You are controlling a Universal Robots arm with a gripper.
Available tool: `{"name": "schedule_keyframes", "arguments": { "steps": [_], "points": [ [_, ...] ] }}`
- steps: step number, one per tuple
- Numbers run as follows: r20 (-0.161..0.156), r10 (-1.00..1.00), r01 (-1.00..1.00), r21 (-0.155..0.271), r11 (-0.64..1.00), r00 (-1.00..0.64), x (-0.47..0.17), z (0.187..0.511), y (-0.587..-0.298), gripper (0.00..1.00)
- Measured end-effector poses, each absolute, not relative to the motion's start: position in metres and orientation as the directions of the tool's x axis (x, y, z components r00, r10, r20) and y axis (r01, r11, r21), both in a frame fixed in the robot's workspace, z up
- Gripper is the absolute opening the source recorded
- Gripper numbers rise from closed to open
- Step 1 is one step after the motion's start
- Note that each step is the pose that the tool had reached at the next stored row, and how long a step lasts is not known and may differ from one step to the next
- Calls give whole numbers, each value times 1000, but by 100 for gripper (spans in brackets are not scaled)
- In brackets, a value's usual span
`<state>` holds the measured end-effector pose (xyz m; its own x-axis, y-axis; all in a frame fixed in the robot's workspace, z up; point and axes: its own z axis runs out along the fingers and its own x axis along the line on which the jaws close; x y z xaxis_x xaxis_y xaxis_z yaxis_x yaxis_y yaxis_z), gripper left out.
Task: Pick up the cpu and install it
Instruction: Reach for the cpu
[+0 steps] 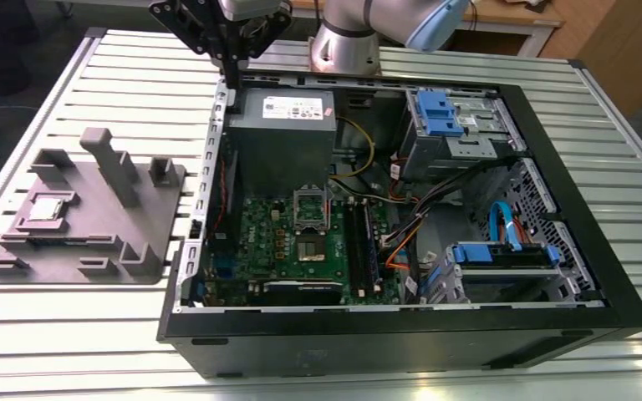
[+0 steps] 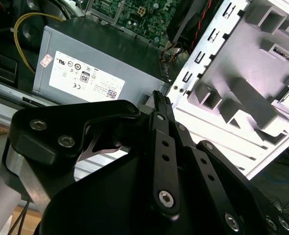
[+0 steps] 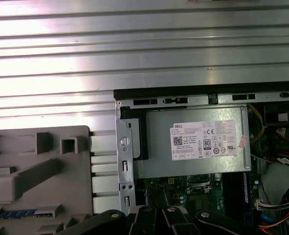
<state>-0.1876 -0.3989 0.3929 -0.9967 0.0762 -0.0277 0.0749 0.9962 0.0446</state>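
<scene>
Found cpu (image 1: 51, 209) seated flat in a recess of fixture (image 1: 131, 242), near its edge on the exterior view's left, well apart from gripper (image 1: 231, 79). Saw jaws pressed together, holding nothing, above case (image 1: 410, 334) rim beside power supply (image 1: 282, 117). Judged cpu light, stiff, slick-topped, fragile underneath; best pinched by opposite side edges. Noted posts (image 1: 114, 167) close beside it, open room above.

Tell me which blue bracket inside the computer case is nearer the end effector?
The blue bracket nearest the grey power supply; the other blue bracket sits at the opposite end, farther away.
</scene>
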Motion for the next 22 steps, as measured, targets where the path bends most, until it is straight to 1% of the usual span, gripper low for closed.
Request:
{"name": "schedule_keyframes", "arguments": {
  "steps": [22],
  "points": [
    [-35,76,75,45,996,-996,-218,393,-399,10]
  ]
}}
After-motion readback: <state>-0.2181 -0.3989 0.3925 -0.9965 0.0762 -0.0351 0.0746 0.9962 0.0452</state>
